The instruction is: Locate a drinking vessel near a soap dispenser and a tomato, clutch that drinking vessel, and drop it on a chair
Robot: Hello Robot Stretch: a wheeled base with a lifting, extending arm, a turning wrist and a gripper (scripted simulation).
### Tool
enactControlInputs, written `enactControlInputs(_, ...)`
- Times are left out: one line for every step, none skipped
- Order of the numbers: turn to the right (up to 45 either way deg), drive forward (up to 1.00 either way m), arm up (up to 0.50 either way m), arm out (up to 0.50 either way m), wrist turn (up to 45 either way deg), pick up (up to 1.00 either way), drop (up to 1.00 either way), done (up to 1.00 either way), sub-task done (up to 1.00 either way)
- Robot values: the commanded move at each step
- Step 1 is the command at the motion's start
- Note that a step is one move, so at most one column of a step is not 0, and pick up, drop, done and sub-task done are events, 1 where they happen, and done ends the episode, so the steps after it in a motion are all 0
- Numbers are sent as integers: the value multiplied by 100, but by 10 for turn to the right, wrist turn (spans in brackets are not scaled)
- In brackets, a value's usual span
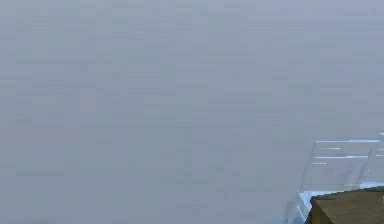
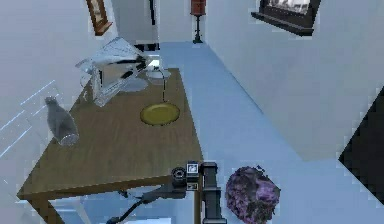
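Observation:
A wooden table [image 2: 110, 150] runs up the arm side view's left half. On it stand a clear bottle [image 2: 62, 122], a flat yellow plate [image 2: 160, 114] and, at the far end, a white desk lamp [image 2: 112, 58] with a small clear glass-like thing [image 2: 100, 93] beside it. The dark arm [image 2: 212, 198] rises at the bottom edge by the table's near side. Its gripper [image 2: 135, 207] lies to the left, against the table's near edge, and I cannot tell whether it holds anything.
A white chair frame [image 1: 340, 165] stands past a brown table corner [image 1: 345, 207] before a pale wall. A purple leafy clump [image 2: 252, 193] sits on the floor right of the arm. Bare blue floor [image 2: 230, 90] stretches beyond, toward a red object [image 2: 198, 15].

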Motion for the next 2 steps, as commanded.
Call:
enactControlInputs(0,0,0,-8,0,0,0,0,0)
enactControlInputs(0,0,0,0,0,0,0,100,0)
